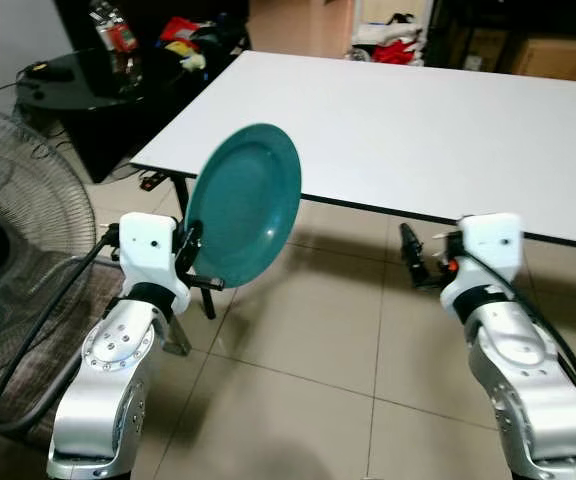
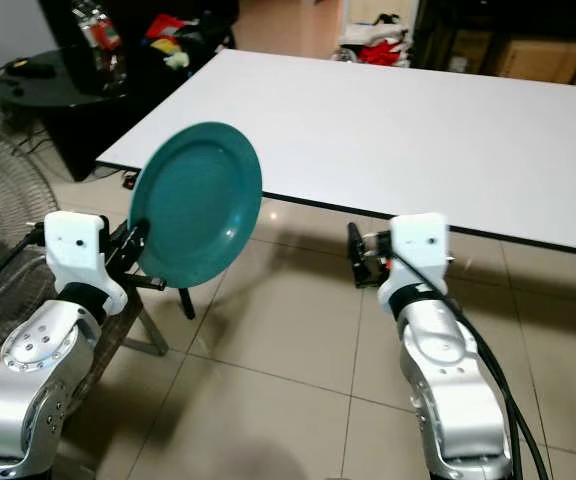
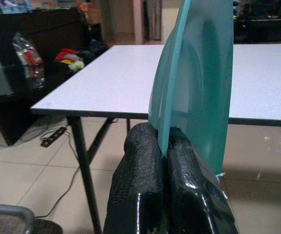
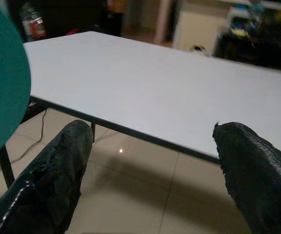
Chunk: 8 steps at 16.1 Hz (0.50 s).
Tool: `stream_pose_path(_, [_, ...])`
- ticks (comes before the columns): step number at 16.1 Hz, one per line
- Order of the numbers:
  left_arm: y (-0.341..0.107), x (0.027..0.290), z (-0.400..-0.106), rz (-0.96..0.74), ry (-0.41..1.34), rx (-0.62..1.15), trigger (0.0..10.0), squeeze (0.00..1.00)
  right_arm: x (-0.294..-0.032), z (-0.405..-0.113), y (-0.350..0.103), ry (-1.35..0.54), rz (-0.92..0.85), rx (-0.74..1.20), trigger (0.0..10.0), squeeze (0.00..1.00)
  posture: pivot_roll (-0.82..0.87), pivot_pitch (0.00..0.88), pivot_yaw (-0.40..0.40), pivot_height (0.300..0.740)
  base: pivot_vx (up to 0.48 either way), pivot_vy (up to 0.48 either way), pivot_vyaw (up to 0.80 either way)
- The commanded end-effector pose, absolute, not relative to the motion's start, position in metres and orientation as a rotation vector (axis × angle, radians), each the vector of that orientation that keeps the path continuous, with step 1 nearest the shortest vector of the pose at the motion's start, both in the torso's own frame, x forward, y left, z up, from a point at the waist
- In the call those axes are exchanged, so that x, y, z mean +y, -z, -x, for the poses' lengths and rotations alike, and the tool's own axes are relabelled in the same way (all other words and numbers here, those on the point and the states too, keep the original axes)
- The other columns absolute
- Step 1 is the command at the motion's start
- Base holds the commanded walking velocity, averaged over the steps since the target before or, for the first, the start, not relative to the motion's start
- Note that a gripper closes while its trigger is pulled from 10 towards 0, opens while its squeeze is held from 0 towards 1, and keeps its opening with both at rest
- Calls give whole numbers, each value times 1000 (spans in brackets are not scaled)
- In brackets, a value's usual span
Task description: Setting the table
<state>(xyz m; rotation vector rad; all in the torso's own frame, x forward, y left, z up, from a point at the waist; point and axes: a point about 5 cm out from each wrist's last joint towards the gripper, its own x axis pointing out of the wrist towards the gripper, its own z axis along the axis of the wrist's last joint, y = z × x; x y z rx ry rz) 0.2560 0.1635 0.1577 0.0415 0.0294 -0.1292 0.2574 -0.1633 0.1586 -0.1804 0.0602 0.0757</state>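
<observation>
A teal plate (image 1: 246,203) stands nearly upright in the air, just short of the near left corner of the white table (image 1: 418,120). My left gripper (image 1: 190,245) is shut on the plate's lower rim; in the left wrist view both black fingers (image 3: 143,180) pinch the teal plate (image 3: 199,83) edge-on. My right gripper (image 1: 415,258) is held out in front of the table's front edge, open, with nothing between its fingers (image 4: 57,170). The table top (image 4: 145,83) is bare.
A standing fan (image 1: 18,250) sits close on my left. A dark side table (image 1: 78,85) with clutter stands beyond it. Bags and boxes (image 1: 398,45) lie past the table's far end. Tiled floor (image 1: 308,340) lies under and before the table.
</observation>
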Motion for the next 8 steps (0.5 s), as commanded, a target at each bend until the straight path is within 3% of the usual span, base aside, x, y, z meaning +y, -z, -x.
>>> stream_pose_path(1, [-165, 165, -257, -67, 129, -18, 10000, 0, -160, -260, -165, -103, 199, 6, 10000, 0, -59, 0, 21, 740, 416, 0, 0])
stream_pose_path(4, [-166, 168, -258, -80, 115, -29, 10000, 0, -160, -259, -164, -106, 189, -2, 10000, 0, -67, 0, 25, 740, 429, 0, 565])
stream_pose_path(8, [-163, 174, -259, -106, 96, -31, 10000, 0, -161, -254, -156, -100, 136, 0, 10000, 0, -76, 0, 34, 740, 437, 0, 0])
